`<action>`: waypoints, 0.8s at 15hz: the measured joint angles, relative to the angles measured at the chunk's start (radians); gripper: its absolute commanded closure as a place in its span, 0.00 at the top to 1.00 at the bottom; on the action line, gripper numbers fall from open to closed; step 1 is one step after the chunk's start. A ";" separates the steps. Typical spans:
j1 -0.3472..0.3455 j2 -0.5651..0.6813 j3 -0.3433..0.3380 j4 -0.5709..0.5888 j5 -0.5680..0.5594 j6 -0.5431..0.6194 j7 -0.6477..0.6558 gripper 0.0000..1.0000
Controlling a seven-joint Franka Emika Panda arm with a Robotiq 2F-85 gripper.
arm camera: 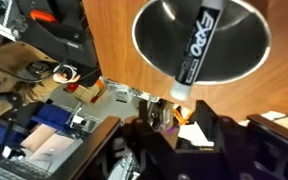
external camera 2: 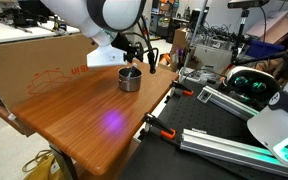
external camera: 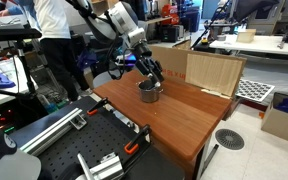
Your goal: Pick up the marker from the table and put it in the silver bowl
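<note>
The silver bowl (external camera: pixel 149 92) stands on the reddish-brown table (external camera: pixel 184 120) and also shows in the other exterior view (external camera 2: pixel 130 78). In the wrist view the marker (arm camera: pixel 192 45), dark with white lettering, lies across the bowl (arm camera: pixel 154 35), and its pale end juts over the near rim. My gripper (arm camera: pixel 176 118) hovers just above and beside the bowl in both exterior views (external camera: pixel 152 72) (external camera 2: pixel 144 55). Its fingers stand apart with a gap between them. The marker's end sits just beyond the fingertips, not between them.
A large cardboard panel (external camera: pixel 209 70) stands upright along the far edge of the table. Metal rails and clamps (external camera 2: pixel 199 100) run along the table edge. A person (external camera: pixel 54 40) stands near the robot base. A purple light spot (external camera 2: pixel 112 122) lies on the tabletop.
</note>
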 measured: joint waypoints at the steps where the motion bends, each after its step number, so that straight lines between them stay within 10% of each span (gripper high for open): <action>1: 0.000 0.000 0.000 0.002 0.000 0.000 0.000 0.93; 12: 0.012 -0.176 0.053 -0.051 0.004 0.023 0.007 1.00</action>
